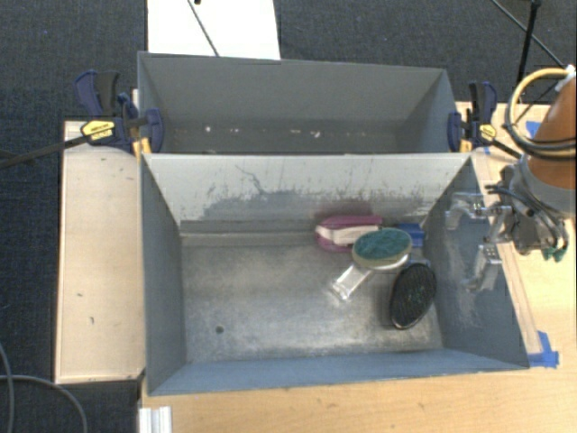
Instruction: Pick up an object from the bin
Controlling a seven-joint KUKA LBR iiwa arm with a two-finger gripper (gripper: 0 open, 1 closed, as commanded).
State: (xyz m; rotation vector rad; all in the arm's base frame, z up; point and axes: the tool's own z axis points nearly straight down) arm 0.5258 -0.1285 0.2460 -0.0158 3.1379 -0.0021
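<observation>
Nearest the camera among the loose things is a black oval object [413,296]. It lies on the floor of the grey bin [243,314], at about 4 o'clock from the floor's middle and close to the foot of the right wall. Just beyond it, at its 11 o'clock, lies a round brush-like piece with a teal top [382,246]; I cannot tell if the two touch. A clear handle [347,284] sticks out from under that piece toward 7 o'clock. Farther back, by the foot of the far wall, a pink and white object [345,231] lies flat, with a small blue object [412,234] at its 3 o'clock. My end effector [482,260] hangs over the sloping right wall, at 2 o'clock from the black oval object and apart from it. Whether it is released or clenched I cannot tell.
</observation>
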